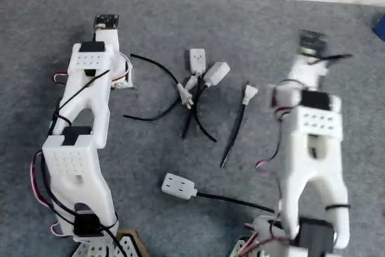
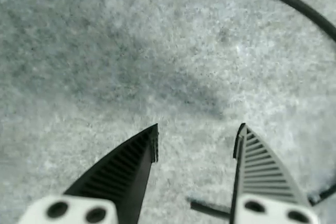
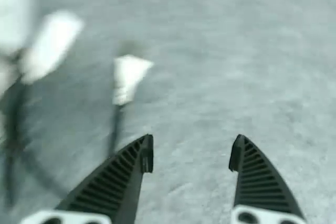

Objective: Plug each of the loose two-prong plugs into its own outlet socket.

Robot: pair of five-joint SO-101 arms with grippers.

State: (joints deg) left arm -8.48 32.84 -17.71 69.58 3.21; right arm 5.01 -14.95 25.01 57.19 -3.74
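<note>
Holding left gripper (image 2: 197,142) and right gripper (image 3: 191,153) spread, empty. Judging two-prong plug (image 3: 129,77) light, rigid, its cord (image 1: 233,132) floppy; gripping best across the white body.

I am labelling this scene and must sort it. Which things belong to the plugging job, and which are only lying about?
Job: single-cord plug; tangle plug; white socket; white cord end beside it; triple outlet block.
Lying about: blue object; brown board at the near edge.
</note>
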